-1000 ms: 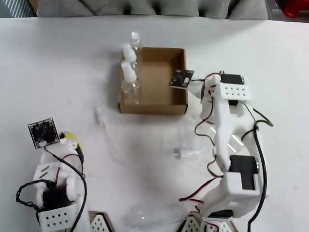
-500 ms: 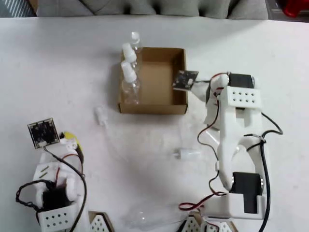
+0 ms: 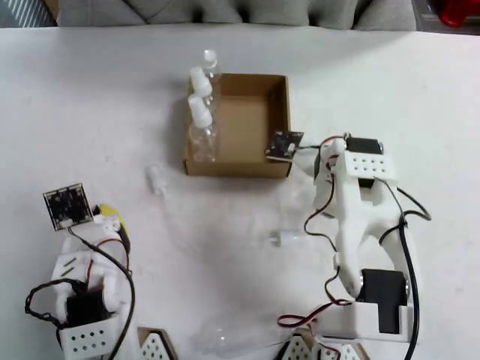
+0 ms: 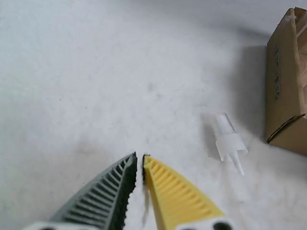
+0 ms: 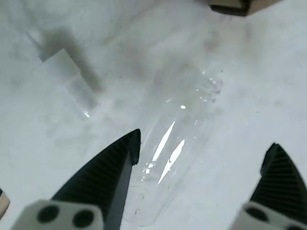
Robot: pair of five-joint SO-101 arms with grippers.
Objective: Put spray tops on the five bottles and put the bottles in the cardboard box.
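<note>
The cardboard box (image 3: 240, 124) lies open at mid-table, its corner also in the right wrist view (image 5: 235, 5). Clear bottles with white spray tops (image 3: 201, 105) line its left wall; I cannot tell if they are inside. My right gripper (image 5: 204, 143) hangs open over a clear topless bottle (image 5: 175, 153) lying on the table, one finger on each side of it. A loose spray top (image 5: 72, 81) lies beside it. My left gripper (image 4: 139, 160) is shut and empty near another spray top (image 4: 228, 141), seen from above (image 3: 156, 180).
The right arm (image 3: 352, 202) stands just in front of the box's right corner. The left arm (image 3: 86, 292) sits at the near left. Another clear bottle (image 3: 225, 337) lies at the near edge between the arm bases. A spray top (image 3: 289, 238) lies by the right arm.
The right arm has drawn back from the box's right wall toward the near side, over the lying bottle. The left arm has not moved.
</note>
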